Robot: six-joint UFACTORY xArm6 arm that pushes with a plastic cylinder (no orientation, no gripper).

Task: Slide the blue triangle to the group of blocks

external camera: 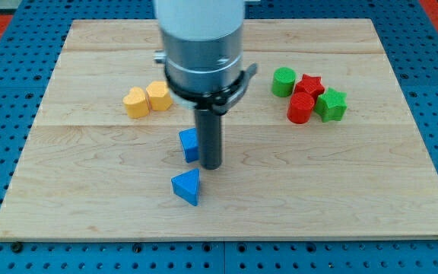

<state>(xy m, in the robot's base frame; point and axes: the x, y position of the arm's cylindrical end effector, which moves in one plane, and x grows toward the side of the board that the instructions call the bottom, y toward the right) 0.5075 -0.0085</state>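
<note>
Rod tip (213, 167) set just behind and to the right of the blue triangle (188, 186).
No pincer is seen; a blue block (189, 144) is touched at its right.

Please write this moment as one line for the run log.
my tip: just behind and right of blue triangle, beside blue block | red-green group: upper right | step: not done

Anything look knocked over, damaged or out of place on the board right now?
Nothing stands out. The blue triangle sits flat just in front and to the left of my tip, apart from it. The red and green blocks are bunched tidily at the view's right. No block is off the wooden board.
</note>
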